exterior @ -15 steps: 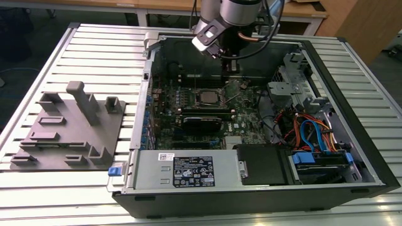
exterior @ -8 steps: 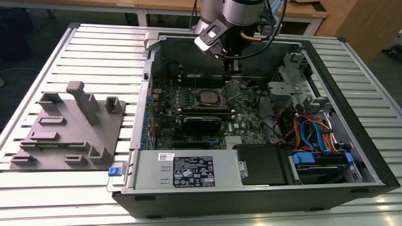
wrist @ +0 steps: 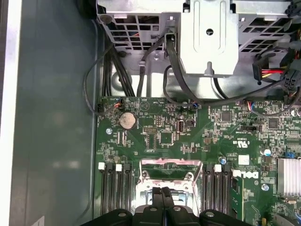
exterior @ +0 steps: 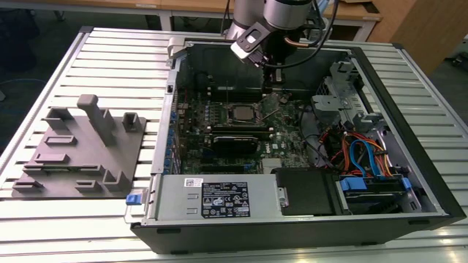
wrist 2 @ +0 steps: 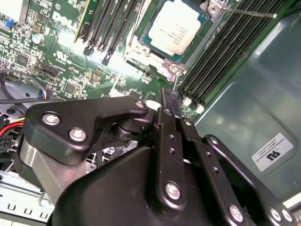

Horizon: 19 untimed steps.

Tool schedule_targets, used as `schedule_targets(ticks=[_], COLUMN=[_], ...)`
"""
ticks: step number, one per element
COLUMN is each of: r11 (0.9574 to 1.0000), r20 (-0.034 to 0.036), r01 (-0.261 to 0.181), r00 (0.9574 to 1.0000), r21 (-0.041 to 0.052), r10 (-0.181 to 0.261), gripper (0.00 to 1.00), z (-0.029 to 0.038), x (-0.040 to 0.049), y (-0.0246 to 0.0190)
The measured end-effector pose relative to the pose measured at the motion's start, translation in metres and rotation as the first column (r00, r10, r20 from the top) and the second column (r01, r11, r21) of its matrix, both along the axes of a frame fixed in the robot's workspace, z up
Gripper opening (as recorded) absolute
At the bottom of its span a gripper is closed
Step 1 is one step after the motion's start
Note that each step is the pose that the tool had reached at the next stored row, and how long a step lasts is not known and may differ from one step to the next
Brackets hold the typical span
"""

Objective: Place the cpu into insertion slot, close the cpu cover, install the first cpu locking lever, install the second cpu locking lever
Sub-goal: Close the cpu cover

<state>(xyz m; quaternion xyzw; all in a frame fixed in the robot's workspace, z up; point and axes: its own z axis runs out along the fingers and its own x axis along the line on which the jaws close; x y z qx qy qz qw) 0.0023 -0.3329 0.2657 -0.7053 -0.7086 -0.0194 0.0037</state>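
Claw [wrist 2: 169, 96] closed, cpu [wrist 2: 176, 26] just beyond tips — seated

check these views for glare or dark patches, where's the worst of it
Second wrist view: hot white glare on the motherboard, and the cpu top washed pale. First wrist view: brightly lit metal bracket, soft sheen on the case panel. Exterior view: case interior dim, no glare.

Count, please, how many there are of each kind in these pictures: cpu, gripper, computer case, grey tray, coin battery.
cpu: 1
gripper: 1
computer case: 1
grey tray: 1
coin battery: 1
Total: 5
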Motion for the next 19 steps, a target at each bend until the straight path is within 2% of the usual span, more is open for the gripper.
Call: schedule_targets(ticks=[10, 19], r11=[1.0000, 1.0000], r20=[0.0000, 0.0000], r01=[0.000, 0.000], r00=[1.0000, 1.0000], r21=[-0.0001, -0.0001], r10=[0.000, 0.000], gripper=[0.10, 0.10], z=[0.0000, 0.0000], x=[0.0079, 0.0101], y=[0.0022, 0.0033])
